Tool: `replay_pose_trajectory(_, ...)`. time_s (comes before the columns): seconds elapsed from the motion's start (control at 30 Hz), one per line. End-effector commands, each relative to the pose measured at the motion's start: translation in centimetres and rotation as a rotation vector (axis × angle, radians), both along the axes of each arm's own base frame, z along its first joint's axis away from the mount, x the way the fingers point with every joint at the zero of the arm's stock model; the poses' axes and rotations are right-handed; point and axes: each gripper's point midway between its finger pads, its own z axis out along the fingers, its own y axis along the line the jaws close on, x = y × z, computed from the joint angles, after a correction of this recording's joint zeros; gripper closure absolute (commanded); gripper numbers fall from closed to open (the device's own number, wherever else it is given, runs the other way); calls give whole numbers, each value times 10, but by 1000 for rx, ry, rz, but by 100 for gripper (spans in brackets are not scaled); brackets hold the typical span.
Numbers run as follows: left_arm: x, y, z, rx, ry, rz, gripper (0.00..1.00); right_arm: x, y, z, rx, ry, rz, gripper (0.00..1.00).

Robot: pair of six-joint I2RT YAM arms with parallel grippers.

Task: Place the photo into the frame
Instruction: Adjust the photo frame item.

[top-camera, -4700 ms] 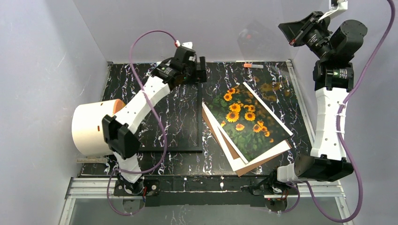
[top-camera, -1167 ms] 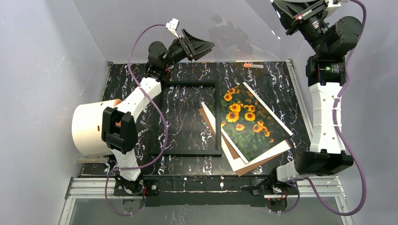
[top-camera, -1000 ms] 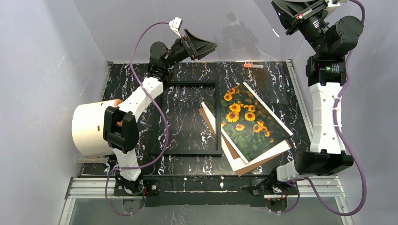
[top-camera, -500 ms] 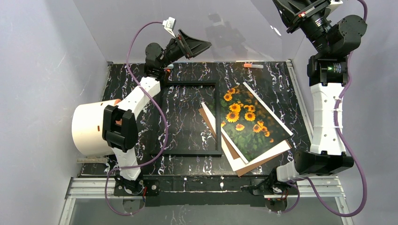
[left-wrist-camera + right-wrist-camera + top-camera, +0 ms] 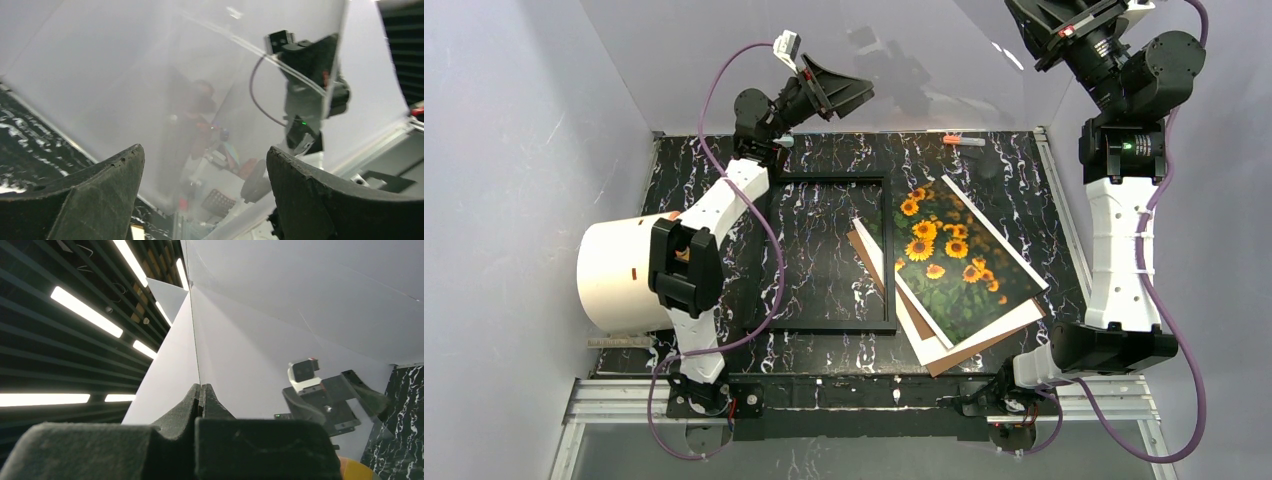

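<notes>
The black frame [image 5: 829, 327] lies flat on the dark marbled table, left of centre. The sunflower photo [image 5: 952, 262] lies face up to its right, tilted, its corner overlapping the frame's right edge. My left gripper [image 5: 856, 93] [image 5: 205, 149] hangs open and empty above the table's far edge, behind the frame. Raised high at the back right, my right gripper [image 5: 1036, 14] [image 5: 201, 386] is shut on the edge of a clear pane [image 5: 200, 75] [image 5: 192, 315], which stands between the two grippers.
A brown backing board [image 5: 969, 352] and white sheets [image 5: 921, 325] lie under the photo. A big white roll [image 5: 614, 275] stands at the left edge. An orange-capped pen [image 5: 964, 141] lies at the back. Grey walls close in the table.
Since the oldest frame the frame has slid right and my left gripper has moved away from it and risen. Over the last second that gripper drifted slightly left. The right arm has also risen since the oldest frame.
</notes>
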Motion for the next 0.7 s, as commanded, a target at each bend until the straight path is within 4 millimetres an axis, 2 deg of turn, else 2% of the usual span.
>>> replay_pose_trajectory(0.0,-46,15,64,-104,-106,-110,13,-9,-4,8,-27,-55,-70,99)
replay_pose_trajectory(0.1,-45,34,67,-111,-91,-72,25,-1,-8,0,-52,-46,-108,99)
replay_pose_trajectory(0.13,-43,39,62,-111,-68,-62,29,2,-10,-3,-59,-45,-117,99)
replay_pose_trajectory(0.27,-44,45,55,-100,-43,-62,52,12,-14,-9,-84,-51,-140,99)
replay_pose_trajectory(0.33,-44,48,54,-97,-43,-58,59,17,-15,-13,-98,-51,-149,99)
replay_pose_trajectory(0.47,-46,57,57,-99,-40,-53,61,21,-16,-18,-117,-75,-152,99)
replay_pose_trajectory(0.67,-60,57,70,-128,-79,-133,60,27,-13,-30,-129,-72,-123,99)
